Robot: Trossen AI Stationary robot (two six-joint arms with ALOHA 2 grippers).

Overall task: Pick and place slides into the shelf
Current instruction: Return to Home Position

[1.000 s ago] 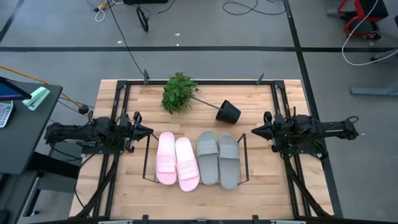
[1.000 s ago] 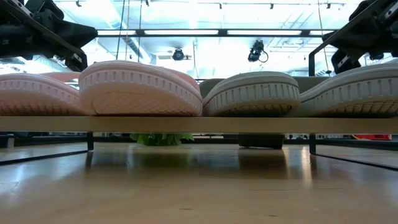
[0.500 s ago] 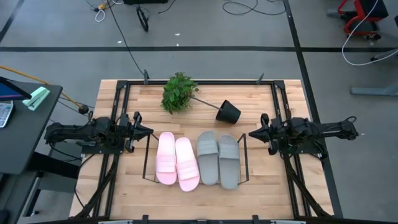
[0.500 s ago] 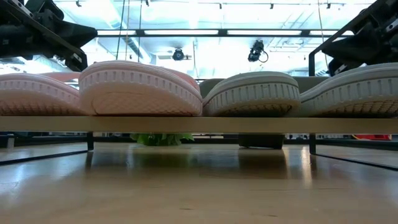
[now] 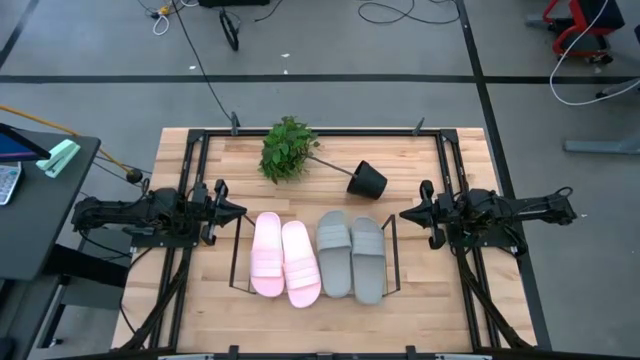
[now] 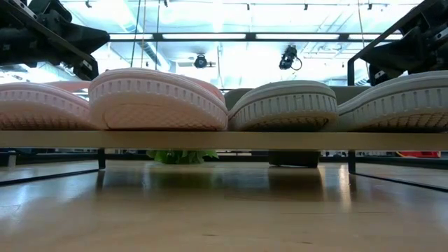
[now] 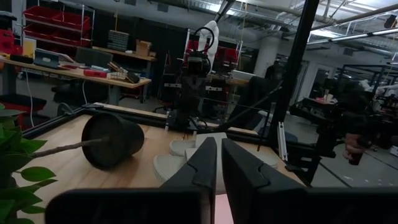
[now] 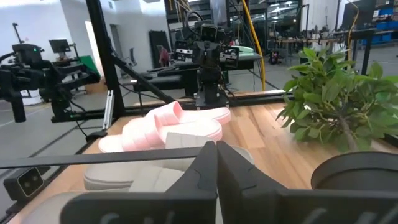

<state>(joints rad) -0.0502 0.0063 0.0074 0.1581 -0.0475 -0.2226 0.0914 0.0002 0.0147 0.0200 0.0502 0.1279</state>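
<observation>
Four slides lie side by side, soles down, on the black wire shelf in the middle of the table. Two are pink and two grey-green. The low view shows the pink pair's toes and the grey-green pair's heels above the shelf's near bar. My left gripper hovers shut just off the shelf's left end. In its wrist view the fingers are closed. My right gripper hovers shut off the shelf's right end, closed too in its own view.
A green plant lies tipped toward the far side of the table, its black pot on its side just beyond the grey-green slides. Black rails run along the table's left and right sides. Bare wood shows in front of the shelf.
My right gripper has edged a little toward the table's left, nearer the shelf's right end, still shut. The slides and my left arm have stayed where they were.
</observation>
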